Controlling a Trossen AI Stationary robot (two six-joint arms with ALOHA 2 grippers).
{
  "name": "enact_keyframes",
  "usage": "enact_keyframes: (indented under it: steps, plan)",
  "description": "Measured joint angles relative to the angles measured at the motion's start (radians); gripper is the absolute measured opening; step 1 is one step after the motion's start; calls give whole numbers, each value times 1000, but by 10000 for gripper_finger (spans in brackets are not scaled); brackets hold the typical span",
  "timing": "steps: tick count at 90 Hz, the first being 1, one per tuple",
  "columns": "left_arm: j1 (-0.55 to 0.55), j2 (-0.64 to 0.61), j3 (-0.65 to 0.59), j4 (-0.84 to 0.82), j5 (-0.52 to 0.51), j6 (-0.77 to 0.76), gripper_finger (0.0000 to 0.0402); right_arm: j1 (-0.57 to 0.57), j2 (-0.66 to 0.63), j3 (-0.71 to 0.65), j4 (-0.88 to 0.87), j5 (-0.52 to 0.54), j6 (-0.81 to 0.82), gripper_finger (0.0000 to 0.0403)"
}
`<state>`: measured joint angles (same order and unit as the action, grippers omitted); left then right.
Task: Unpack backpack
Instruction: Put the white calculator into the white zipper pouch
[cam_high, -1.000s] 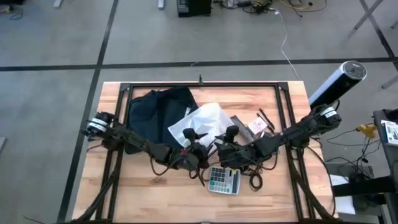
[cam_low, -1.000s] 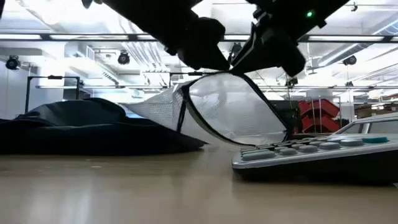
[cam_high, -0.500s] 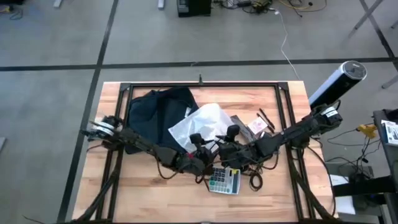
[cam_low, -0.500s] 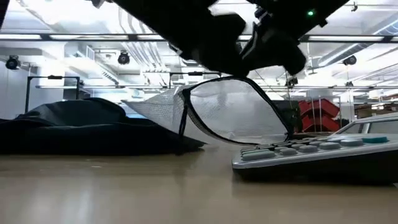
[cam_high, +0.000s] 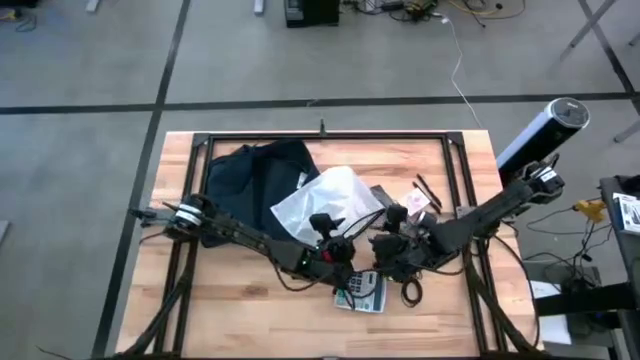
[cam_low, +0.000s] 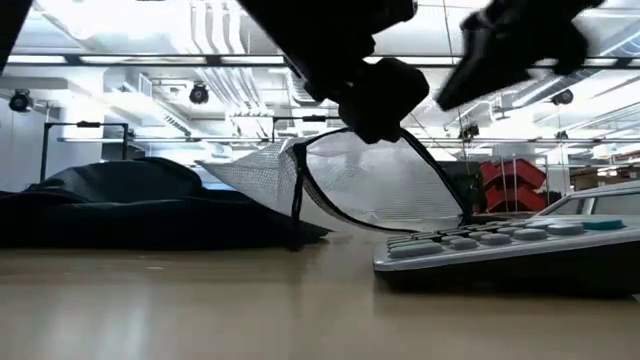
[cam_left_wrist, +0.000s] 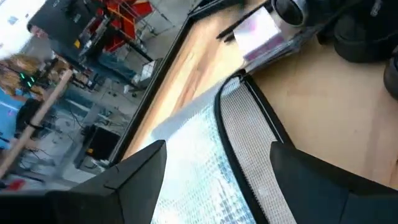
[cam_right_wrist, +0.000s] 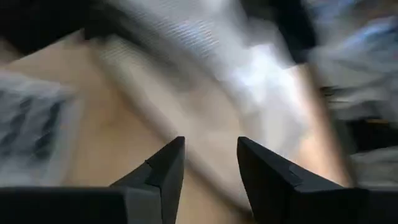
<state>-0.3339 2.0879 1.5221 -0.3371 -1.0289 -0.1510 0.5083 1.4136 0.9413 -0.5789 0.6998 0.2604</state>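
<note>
Wooden table (cam_high: 240, 300) fills the middle of the high view, edged by a black frame. I see the backpack (cam_high: 255, 180), dark navy and slumped flat, in the upper left part of the tabletop; in the low view it lies as a low dark mound at the left (cam_low: 130, 205). I cannot see inside it from any camera.

Just right of the backpack and overlapping its edge lies a silvery-grey mesh pouch (cam_high: 325, 200) with a black zip edge. In the low view it stands partly raised behind the grippers (cam_low: 370, 185). I cannot tell what it contains.

A calculator (cam_high: 360, 290) lies at lower centre of the table, its keys visible at the right of the low view (cam_low: 500, 250). A small pink-and-white packet (cam_high: 413, 203) sits right of the pouch.

My left gripper (cam_high: 335, 232) is over the pouch's lower right edge, its fingers (cam_left_wrist: 137, 180) spread apart and holding nothing. My right gripper (cam_high: 385, 232) is just beside it, near the calculator, fingers (cam_right_wrist: 165, 171) parted with nothing between them.
</note>
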Motion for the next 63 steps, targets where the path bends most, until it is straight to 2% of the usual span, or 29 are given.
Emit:
enact_keyframes:
  steps: [10,16,32,48,53,63]
  plan:
    - [30,-6,3,-52,108,-98,240,63,7,-9,-37,-227,20,138]
    - [49,-4,2,-75,122,-117,203,107,17,-14,-37,-289,16,141]
    - [65,-1,1,-100,119,-125,105,206,54,-15,-38,-316,-1,153]
    - [61,-32,2,-136,122,-125,18,240,130,-16,-34,-266,-87,164]
    - [69,-37,2,-151,121,-138,6,241,163,-15,-34,-258,-103,165]
    - [84,-37,2,-156,124,-160,8,242,230,5,-37,-252,-133,165]
